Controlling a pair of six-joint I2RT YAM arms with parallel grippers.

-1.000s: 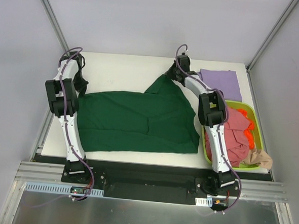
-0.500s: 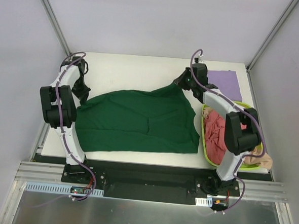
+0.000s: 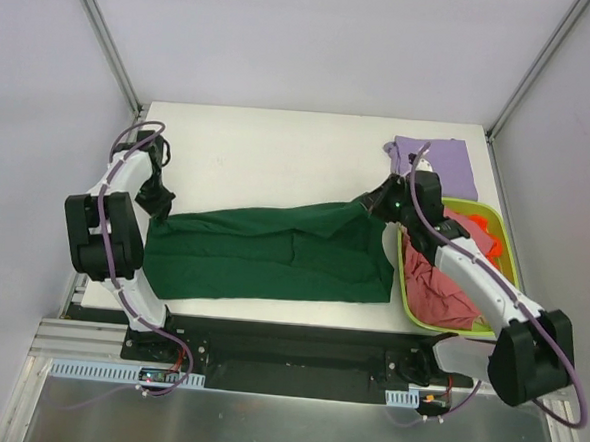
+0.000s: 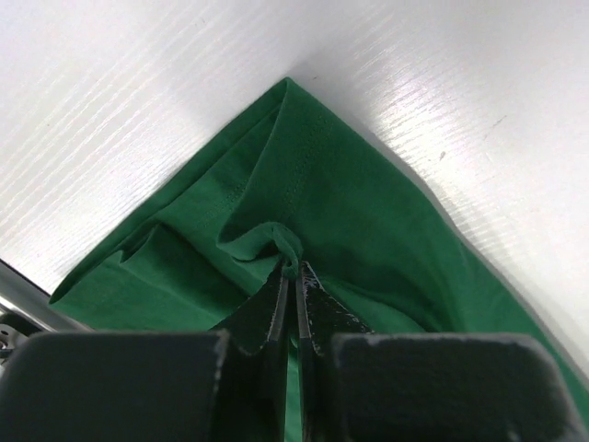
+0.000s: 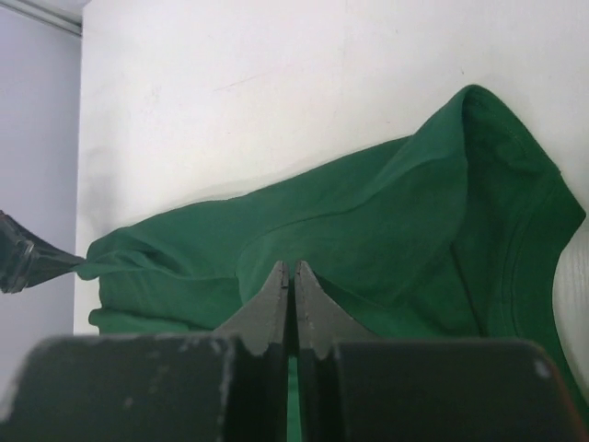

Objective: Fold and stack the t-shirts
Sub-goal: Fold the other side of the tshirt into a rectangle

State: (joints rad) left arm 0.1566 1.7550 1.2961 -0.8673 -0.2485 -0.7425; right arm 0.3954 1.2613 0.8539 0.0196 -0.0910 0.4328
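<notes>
I see the dark green t-shirt (image 3: 273, 255) spread on the worktop (image 3: 279, 150) beside the lime-green basket (image 3: 476, 204). Left jaws clamp its corner farthest from the basket; right jaws clamp its edge nearest it. Lilac t-shirt (image 3: 441, 165) lies behind the basket, pinkish-red t-shirt (image 3: 439, 290) inside.

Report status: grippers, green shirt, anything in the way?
Left gripper shut on dark green t-shirt, far-left corner. Right gripper shut on its far-right corner. Fold not finished. Lime-green basket close beside it.

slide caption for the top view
Left gripper and right gripper pinch the green shirt by its far edge; purple shirt lies beyond the basket.
</notes>
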